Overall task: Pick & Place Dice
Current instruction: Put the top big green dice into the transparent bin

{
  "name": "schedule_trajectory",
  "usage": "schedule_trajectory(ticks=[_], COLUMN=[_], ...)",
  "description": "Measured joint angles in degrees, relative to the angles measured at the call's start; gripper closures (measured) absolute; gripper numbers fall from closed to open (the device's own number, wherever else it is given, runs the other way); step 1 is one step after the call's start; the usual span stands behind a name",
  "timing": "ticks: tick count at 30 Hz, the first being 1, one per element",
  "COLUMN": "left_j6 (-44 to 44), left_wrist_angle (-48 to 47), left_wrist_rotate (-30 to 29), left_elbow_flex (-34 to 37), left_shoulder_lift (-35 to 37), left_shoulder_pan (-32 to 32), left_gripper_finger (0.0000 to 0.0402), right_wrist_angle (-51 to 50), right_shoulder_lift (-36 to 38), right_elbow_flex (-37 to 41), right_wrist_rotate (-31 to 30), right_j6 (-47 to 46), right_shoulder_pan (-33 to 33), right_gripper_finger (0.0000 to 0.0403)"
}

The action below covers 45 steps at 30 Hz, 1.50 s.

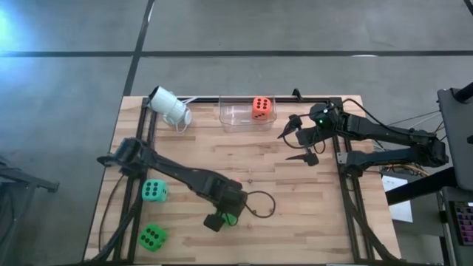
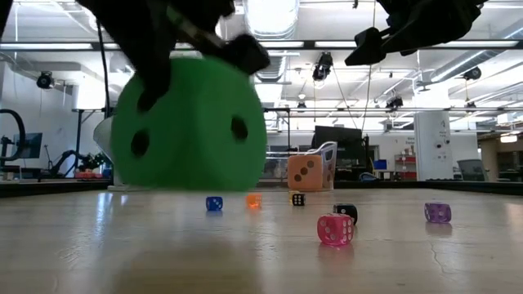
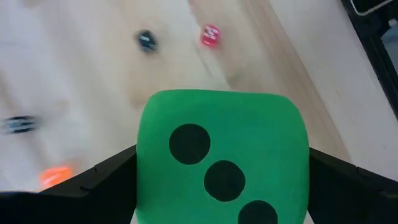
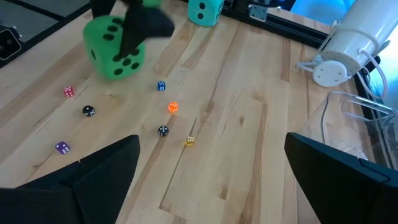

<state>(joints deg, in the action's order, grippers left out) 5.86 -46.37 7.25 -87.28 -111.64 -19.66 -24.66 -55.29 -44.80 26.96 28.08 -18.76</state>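
Left wrist view shows a soft bright-green cube die (image 3: 222, 168) with black pips, three of them running diagonally on the face toward the camera. It sits between the left gripper's (image 1: 222, 219) dark fingers (image 3: 106, 177), which hold its two sides, above the wooden worktop (image 1: 295, 207) toward six o'clock. The right gripper (image 1: 297, 141), at two o'clock, has its fingers wide and holds nothing.

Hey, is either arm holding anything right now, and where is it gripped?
The left tool holds a green die, one finger on each of two opposite side faces. The right tool is open and holds nothing.
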Motion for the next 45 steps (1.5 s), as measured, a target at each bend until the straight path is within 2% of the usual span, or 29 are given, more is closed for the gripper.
schedule_trajectory(ticks=[9,18,26,31,40,45], left_j6=[-1.2,-1.3,6.7,14.7,23.7,26.3], left_wrist_angle=[-6.8,-6.3,-4.8,-0.8,7.9,9.5], left_wrist_rotate=[-11.5,-18.3,-18.4,-15.3,-13.7,-13.0], left_elbow_flex=[0.0,-0.2,-4.9,-5.1,-5.1,-5.1], left_shoulder_lift=[7.5,14.0,14.2,14.0,11.0,9.4], left_shoulder_pan=[3.2,13.8,27.3,33.4,41.6,44.6], left_gripper_finger=[0.0038,0.0038,0.0037,0.0037,0.0037,0.0036], right_wrist_angle=[0.0,0.0,0.0,0.0,0.0,0.0], right_shoulder_lift=[0.0,0.0,0.0,0.0,0.0,0.0], right_elbow_flex=[0.0,0.0,0.0,0.0,0.0,0.0], right_wrist_rotate=[0.0,0.0,0.0,0.0,0.0,0.0], right_j6=[0.0,0.0,0.0,0.0,0.0,0.0], right_shoulder_pan=[0.0,0.0,0.0,0.0,0.0,0.0], right_gripper_finger=[0.0003,0.0003,0.0003,0.0003,0.0003,0.0003])
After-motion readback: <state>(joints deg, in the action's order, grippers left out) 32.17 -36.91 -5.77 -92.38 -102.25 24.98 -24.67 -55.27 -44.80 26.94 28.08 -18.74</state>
